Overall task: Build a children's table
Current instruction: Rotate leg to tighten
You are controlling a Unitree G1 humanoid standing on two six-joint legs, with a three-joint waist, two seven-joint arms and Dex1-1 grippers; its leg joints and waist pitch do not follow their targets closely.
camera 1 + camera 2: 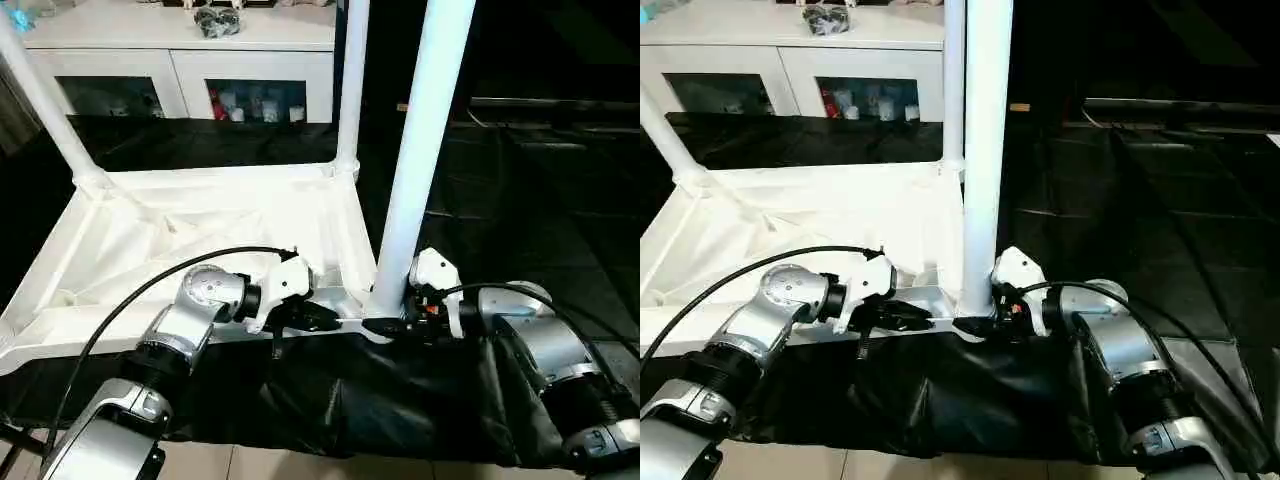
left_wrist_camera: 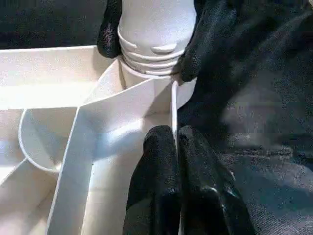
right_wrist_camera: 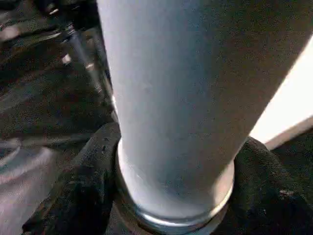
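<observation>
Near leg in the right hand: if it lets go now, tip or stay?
Likely stays: the near leg stands upright with its base seated in the tabletop corner socket. Tall and slim, so a sideways push could lever it. Smooth plastic, probably slippery.

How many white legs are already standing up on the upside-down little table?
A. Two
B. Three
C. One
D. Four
B. Three legs stand in corner sockets of the tabletop: the far left leg, the far right leg, and the near leg with the right gripper around its base.
</observation>
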